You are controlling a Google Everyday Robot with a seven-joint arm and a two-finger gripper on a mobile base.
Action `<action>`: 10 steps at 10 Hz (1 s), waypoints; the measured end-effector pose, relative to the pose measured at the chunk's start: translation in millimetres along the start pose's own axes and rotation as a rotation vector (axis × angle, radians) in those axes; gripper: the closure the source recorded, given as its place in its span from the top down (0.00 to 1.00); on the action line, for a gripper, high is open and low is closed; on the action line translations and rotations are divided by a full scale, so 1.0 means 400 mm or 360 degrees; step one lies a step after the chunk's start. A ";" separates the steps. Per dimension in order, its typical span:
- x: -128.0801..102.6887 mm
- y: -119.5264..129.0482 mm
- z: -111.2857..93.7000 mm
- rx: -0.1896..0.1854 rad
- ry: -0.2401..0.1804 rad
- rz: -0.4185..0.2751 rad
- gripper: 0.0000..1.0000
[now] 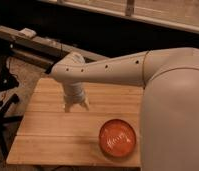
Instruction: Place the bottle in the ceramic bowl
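The ceramic bowl is round, glossy and orange-red, and sits on the wooden table near its front right edge. Pale glints show inside it, and I cannot make out any object there. My gripper hangs from the white arm over the middle of the table, pointing down, well above the wood, up and to the left of the bowl and apart from it. The bottle does not show anywhere in this view; it may be hidden by the gripper or the arm.
The big white arm and body fill the right side and cover the table's right part. A dark shelf or rail runs behind the table. Black stand legs stand at the table's left edge.
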State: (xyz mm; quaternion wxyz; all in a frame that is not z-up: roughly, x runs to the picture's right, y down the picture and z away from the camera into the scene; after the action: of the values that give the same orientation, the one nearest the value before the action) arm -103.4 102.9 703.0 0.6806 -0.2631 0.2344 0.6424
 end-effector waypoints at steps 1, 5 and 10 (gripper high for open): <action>0.000 0.000 0.000 0.0000 0.0000 0.0000 0.65; 0.000 -0.001 0.002 0.0000 0.0002 0.0001 0.65; -0.040 -0.010 -0.028 -0.0036 -0.0042 -0.0012 0.65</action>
State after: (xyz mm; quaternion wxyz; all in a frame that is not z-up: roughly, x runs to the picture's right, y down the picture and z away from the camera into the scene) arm -100.2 83.4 705.5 0.6829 -0.2631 0.2171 0.6459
